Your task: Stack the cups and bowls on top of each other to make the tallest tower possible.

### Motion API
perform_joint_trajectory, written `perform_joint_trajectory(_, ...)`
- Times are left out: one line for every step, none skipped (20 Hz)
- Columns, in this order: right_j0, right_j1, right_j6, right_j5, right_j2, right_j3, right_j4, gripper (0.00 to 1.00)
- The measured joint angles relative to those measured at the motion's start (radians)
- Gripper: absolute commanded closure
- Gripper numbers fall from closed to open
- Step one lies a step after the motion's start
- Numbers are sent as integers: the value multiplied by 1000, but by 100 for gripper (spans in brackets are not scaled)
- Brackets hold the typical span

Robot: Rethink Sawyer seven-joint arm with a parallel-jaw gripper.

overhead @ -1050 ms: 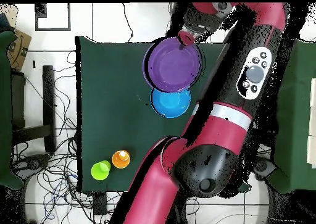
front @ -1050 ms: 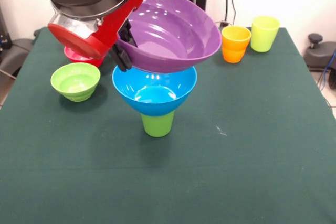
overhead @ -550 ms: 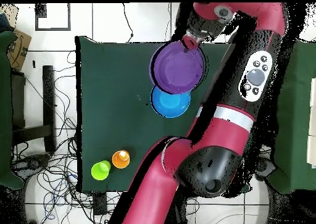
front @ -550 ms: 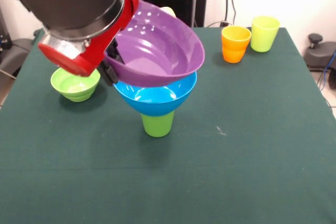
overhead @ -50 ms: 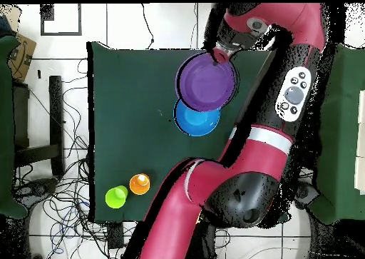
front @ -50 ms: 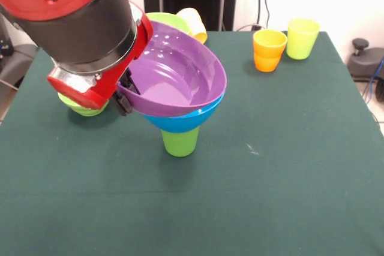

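Observation:
A wide purple bowl hangs tilted over the large blue bowl, its underside down at the blue rim and hiding most of that bowl's inside. The blue bowl stands on a green cup at the table's middle, forming a small tower. My gripper is shut on the purple bowl's left rim, with the thick red and black arm right above it. In the overhead view the purple bowl overlaps the blue bowl, and the gripper sits at the purple rim.
An orange cup and a yellow-green cup stand together at the far right. A small lime green bowl peeks out under the arm at left. Behind the purple bowl show a large lime green bowl and a pale yellow cup.
The arm has carried the purple bowl down a little from just above the blue bowl until it covers most of the blue bowl's inside.

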Motion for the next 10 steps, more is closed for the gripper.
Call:
perform_joint_trajectory(3, 0, 0, 0, 12, 6, -11, 100)
perform_joint_trajectory(7, 0, 0, 0, 30, 18, -31, 100)
perform_joint_trajectory(8, -1, 0, 0, 38, 24, -40, 100)
perform_joint_trajectory(11, 0, 0, 0, 55, 34, -56, 100)
perform_joint_trajectory(12, 0, 0, 0, 63, 39, -66, 100)
perform_joint_trajectory(13, 0, 0, 0, 76, 49, -80, 100)
perform_joint_trajectory(13, 0, 0, 0, 80, 52, -83, 100)
perform_joint_trajectory(13, 0, 0, 0, 84, 55, -87, 100)
perform_joint_trajectory(12, 0, 0, 0, 90, 58, -90, 100)
perform_joint_trajectory(12, 0, 0, 0, 92, 59, -90, 100)
